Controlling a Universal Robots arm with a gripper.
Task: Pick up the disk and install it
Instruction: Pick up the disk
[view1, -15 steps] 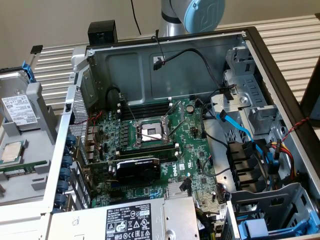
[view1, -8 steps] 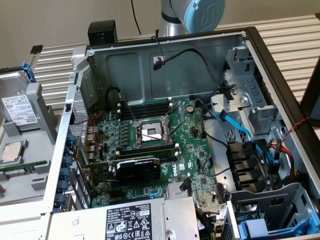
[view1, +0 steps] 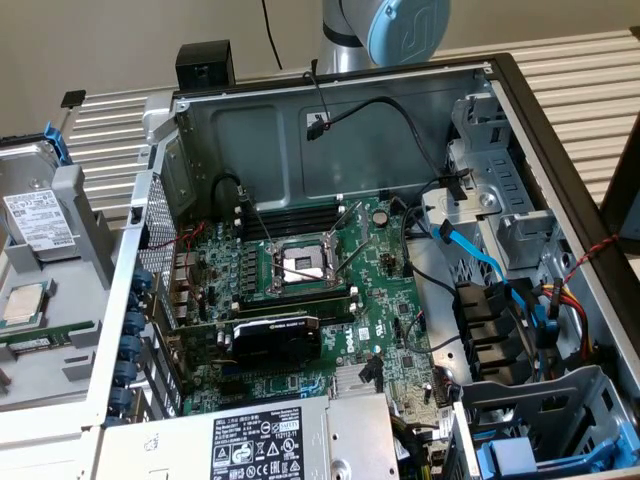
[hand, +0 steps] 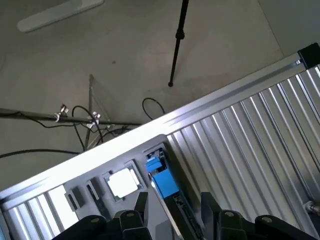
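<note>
The disk (view1: 38, 218), a silver-grey drive with a white label, leans on edge in a grey holder (view1: 82, 215) at the exterior view's left, outside the computer case. Its blue carrier frame (view1: 57, 140) sticks up at the far end. In the wrist view the same blue frame (hand: 162, 181) lies below my gripper (hand: 175, 210), and the drive's thin edge runs into the gap between the two black fingers (hand: 141, 207). The fingers stand apart, high above the disk, holding nothing. My arm (view1: 390, 30) shows behind the case's back wall.
A small square CPU chip (view1: 24, 305) (hand: 123, 183) lies beside the disk in the holder. The open computer case (view1: 330, 130) has drive bays (view1: 500, 220) and cables at the exterior view's right, and another blue carrier (view1: 540, 458) in front. A ribbed metal table (hand: 250, 145) ends near a stand (hand: 177, 40).
</note>
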